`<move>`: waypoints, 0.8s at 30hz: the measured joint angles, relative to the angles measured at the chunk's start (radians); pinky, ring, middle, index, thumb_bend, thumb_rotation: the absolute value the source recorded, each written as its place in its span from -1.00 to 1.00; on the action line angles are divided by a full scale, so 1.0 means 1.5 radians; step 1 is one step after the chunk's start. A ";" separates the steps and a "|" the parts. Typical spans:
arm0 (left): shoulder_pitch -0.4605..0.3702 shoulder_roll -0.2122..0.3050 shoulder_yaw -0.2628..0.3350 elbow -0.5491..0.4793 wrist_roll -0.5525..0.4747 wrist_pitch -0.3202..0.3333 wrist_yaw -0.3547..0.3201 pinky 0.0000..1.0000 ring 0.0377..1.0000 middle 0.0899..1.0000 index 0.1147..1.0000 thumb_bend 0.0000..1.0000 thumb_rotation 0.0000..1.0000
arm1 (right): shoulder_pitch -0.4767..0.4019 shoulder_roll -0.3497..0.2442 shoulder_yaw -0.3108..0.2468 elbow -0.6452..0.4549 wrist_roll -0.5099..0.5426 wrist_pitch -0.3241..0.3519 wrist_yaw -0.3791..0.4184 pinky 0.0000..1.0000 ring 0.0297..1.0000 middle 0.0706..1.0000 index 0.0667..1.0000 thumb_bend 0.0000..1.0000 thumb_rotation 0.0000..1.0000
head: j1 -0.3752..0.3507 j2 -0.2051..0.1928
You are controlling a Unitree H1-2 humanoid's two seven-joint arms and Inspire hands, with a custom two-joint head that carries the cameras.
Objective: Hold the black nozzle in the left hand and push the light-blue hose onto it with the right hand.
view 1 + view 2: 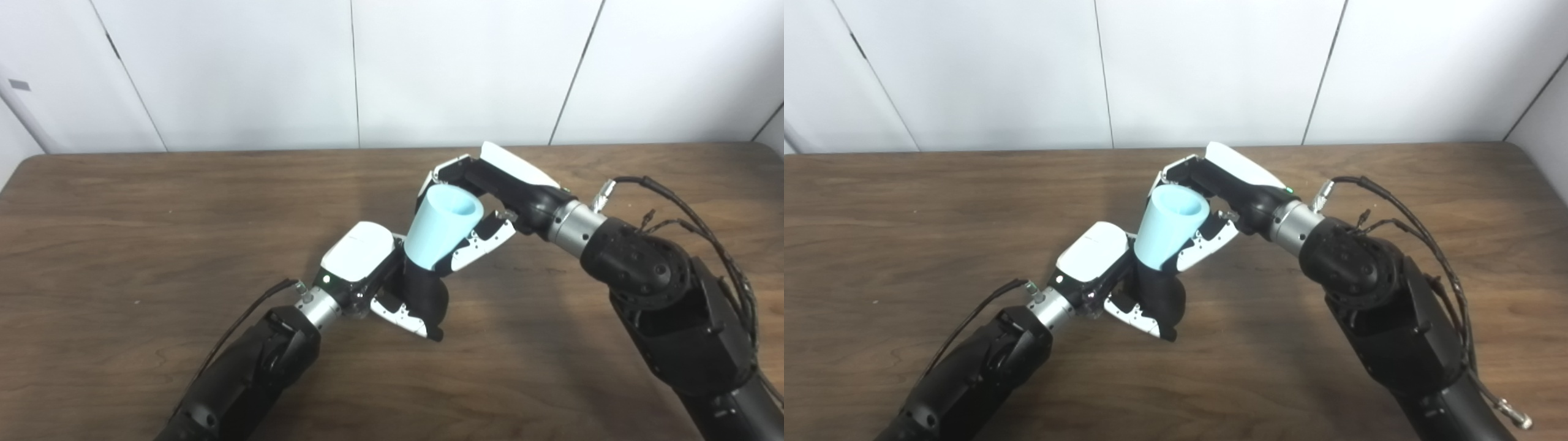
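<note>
**Seating the hose on the nozzle**

Joining of the two parts appears to be under way. The light-blue hose (442, 226), a short flared sleeve with its wide open mouth turned upward, is held tilted above the middle of the worktop (122, 245), and its narrow lower end is met by the top of the black nozzle (425, 294) directly beneath it. The nozzle is clasped by the left hand (373, 275), whose fingers (401, 315) are wrapped around its dark body. The hose is gripped by the right hand (490, 196), which reaches in from the right edge with fingers (481, 242) closed around the sleeve's sides.

Several faults could arise from here. Because the hose is tilted, it could be pushed on crooked and jammed if the two axes are not brought into line. The nozzle could be twisted or slid within the left hand if the push is not matched by a firm hold. The soft-looking sleeve could be squeezed out of round if it is gripped too hard.

How far the hose has been seated cannot be told, since the joint is covered by fingers of both hands. The nozzle's shape is largely lost against the dark hand parts. Whether the nozzle's lower end rests on the worktop cannot be made out.
</note>
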 measured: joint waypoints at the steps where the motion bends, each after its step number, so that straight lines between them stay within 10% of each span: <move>1: 0.000 0.000 0.000 -0.001 0.000 0.000 -0.002 -0.47 -0.31 -0.16 -0.17 0.06 -1.00 | 0.000 0.000 0.001 0.000 0.000 -0.001 0.000 -0.60 -0.52 -0.30 -0.03 0.04 -1.00 | 0.000 0.001; 24: 0.001 0.001 0.002 -0.008 0.000 0.000 -0.015 -0.44 -0.29 -0.24 -0.15 0.05 -1.00 | -0.093 -0.043 0.059 0.000 -0.022 -0.044 0.082 -0.74 -0.68 -0.14 -0.11 0.06 -1.00 | 0.004 0.012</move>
